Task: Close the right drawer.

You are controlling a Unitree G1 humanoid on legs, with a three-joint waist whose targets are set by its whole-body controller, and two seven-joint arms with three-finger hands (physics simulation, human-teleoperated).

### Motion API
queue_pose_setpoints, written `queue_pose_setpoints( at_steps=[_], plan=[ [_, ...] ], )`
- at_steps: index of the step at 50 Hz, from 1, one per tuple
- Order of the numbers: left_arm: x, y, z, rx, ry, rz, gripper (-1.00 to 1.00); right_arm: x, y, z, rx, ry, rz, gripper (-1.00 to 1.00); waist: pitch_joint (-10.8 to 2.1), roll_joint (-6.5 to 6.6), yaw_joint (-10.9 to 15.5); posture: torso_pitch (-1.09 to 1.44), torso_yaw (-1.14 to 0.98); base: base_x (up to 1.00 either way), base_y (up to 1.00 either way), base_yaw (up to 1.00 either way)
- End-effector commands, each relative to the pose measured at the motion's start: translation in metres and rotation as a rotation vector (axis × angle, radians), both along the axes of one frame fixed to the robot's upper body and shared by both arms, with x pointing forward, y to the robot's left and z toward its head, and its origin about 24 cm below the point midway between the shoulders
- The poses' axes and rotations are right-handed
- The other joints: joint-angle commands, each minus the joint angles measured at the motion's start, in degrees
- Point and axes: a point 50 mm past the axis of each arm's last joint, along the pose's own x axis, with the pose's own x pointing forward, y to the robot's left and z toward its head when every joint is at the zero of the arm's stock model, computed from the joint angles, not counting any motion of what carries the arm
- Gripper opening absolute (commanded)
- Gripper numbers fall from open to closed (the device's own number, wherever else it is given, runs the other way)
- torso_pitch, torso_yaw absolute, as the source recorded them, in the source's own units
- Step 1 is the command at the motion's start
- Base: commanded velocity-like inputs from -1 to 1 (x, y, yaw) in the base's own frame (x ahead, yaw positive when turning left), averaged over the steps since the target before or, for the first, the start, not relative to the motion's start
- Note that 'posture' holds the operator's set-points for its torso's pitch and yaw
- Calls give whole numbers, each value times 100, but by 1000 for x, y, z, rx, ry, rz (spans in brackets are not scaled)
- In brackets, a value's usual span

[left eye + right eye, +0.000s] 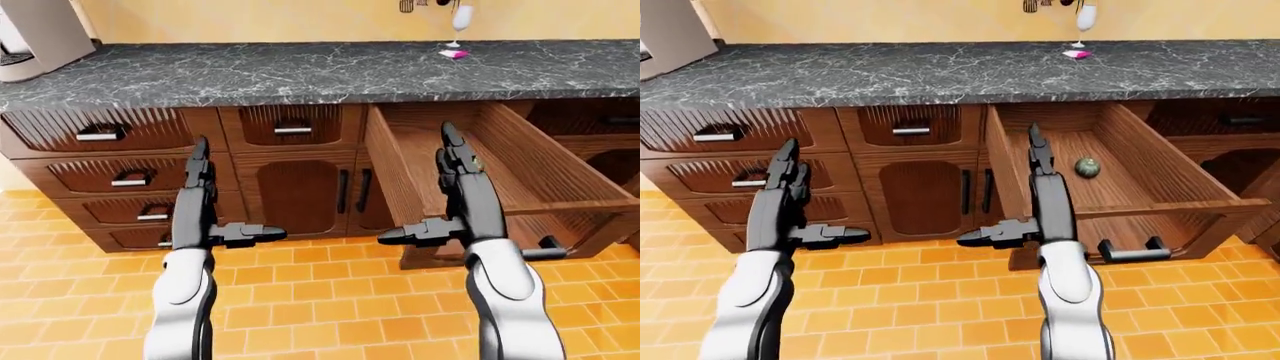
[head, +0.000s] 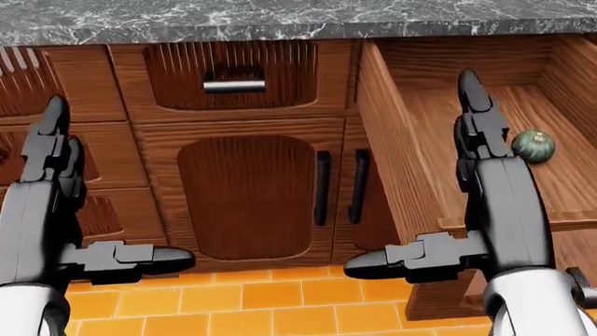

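The right hand is being held spread and empty, fingers pointing up and thumb jutting left, over the left wall of the pulled-out right drawer, with no contact that can be made out. The left hand is being held spread likewise, empty, before the left stack of closed drawers. A small green gourd is being carried on the drawer's floor, and the drawer's handle is being shown low at the right, beneath the dark countertop.
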Motion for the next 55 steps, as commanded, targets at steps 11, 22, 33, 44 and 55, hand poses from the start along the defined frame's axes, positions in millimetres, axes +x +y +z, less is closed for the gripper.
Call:
queue_pose_setpoints(
  at_steps=[11, 22, 33, 44, 55],
  plan=[
    [0, -4, 11, 0, -55, -17, 100, -1, -2, 9, -11, -49, -16, 100, 43, 303, -239, 0, 0, 44, -16, 0],
    [-2, -1, 8, -7, -53, -10, 100, -1, 2, 9, -45, -30, -8, 100, 68, 565, -113, 0, 0, 47, 13, 0],
    [-3, 1, 8, -13, -55, -4, 100, -2, 2, 10, -43, -31, -8, 100, -36, -8, -221, 0, 0, 46, 27, 0],
    [-5, 1, 10, -14, -59, -3, 100, -2, 2, 9, -43, -26, -12, 100, -34, 831, -309, 0, 0, 35, 14, 0],
    [-6, 2, 9, -15, -57, -1, 100, -1, -3, 8, -113, -44, -125, 100, -22, 146, -125, 0, 0, 1, 0, 0]
  ],
)
